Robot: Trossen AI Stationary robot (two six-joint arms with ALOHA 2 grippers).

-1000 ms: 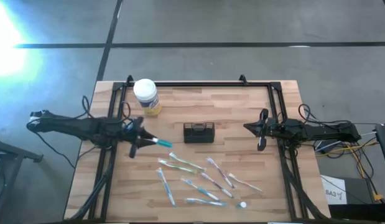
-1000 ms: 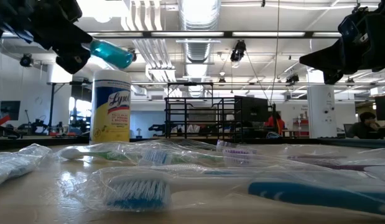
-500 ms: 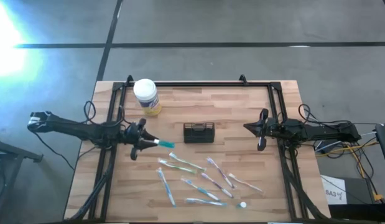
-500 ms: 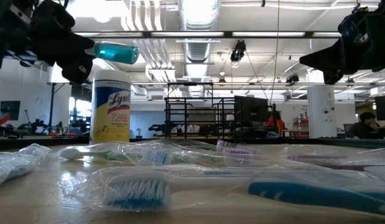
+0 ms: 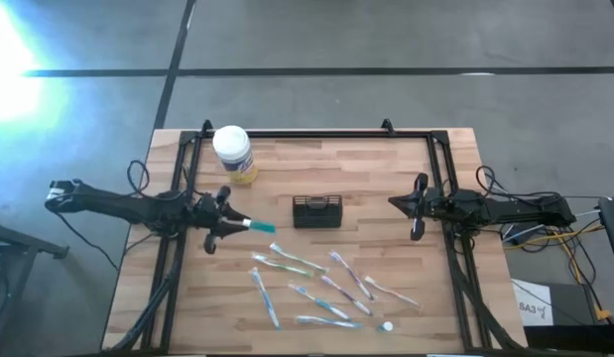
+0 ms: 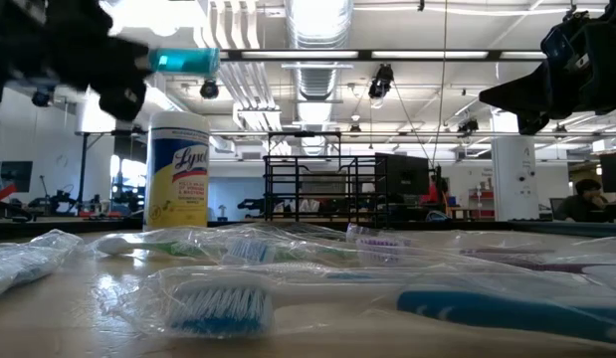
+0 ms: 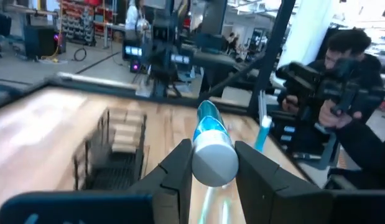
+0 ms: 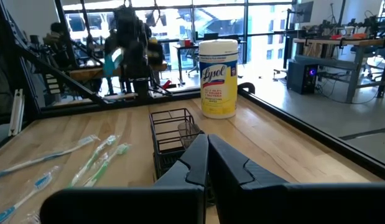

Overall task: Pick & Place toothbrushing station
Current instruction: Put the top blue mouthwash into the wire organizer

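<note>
— What is around the work area?

— A grey concrete floor (image 5: 316, 40) with dark lines across it, and a strong glare of light (image 5: 9, 59) at one corner. The tabletop (image 5: 287, 159) is made of light wooden planks.

— And the room behind?

— It is a big open hall. On the ceiling there are long lamps (image 6: 317, 20) and round air ducts (image 6: 317, 80). A white column (image 6: 507, 169) stands at one side. Far away there are desks with monitors (image 6: 402, 174), and a person (image 6: 586, 194) sits there.

— Any windows?

— Yes, a wide wall of windows (image 8: 180, 25) with bright daylight, and workbenches (image 8: 341, 43) near it.
</note>
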